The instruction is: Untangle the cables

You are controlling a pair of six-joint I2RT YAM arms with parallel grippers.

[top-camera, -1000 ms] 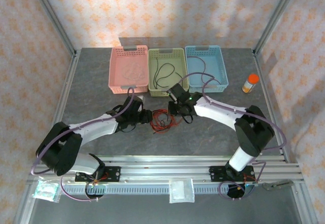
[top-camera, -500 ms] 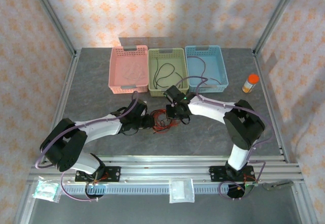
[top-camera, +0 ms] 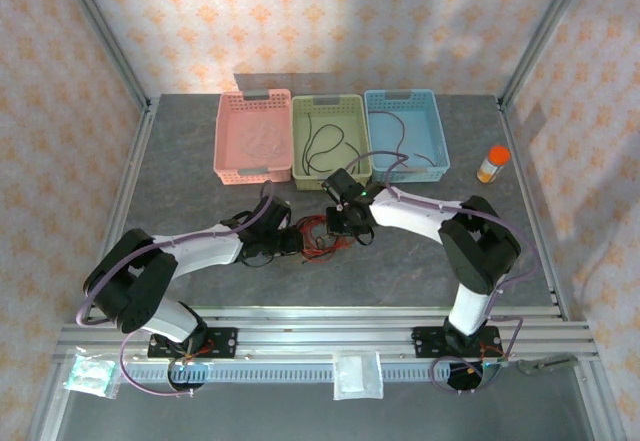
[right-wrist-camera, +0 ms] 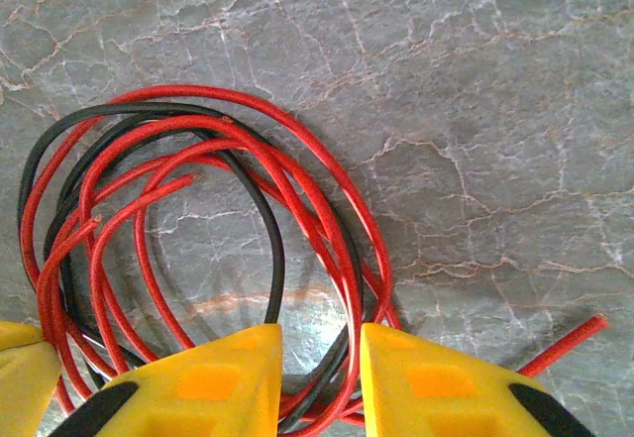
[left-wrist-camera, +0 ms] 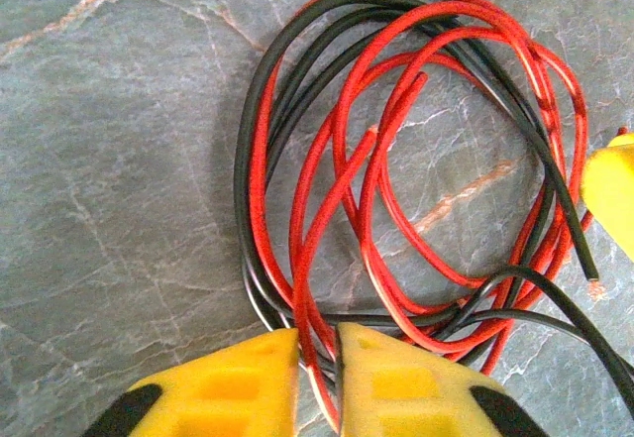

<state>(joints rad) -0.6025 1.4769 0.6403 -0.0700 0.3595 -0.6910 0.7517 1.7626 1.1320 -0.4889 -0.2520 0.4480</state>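
Top view, red and black cables (top-camera: 318,236) tangled mid-frame on the table (top-camera: 180,171), left gripper (top-camera: 297,243) and right gripper (top-camera: 341,227) flanking them, left wrist view, left gripper pinching red strands at bottom centre, right wrist view, right gripper straddling strands at bottom edge, grip unclear

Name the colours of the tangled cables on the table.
Red and black cables; the left wrist view shows them best.

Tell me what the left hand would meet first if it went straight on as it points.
The cables: red strands sit between the left hand's fingers, and the tangle lies directly ahead.
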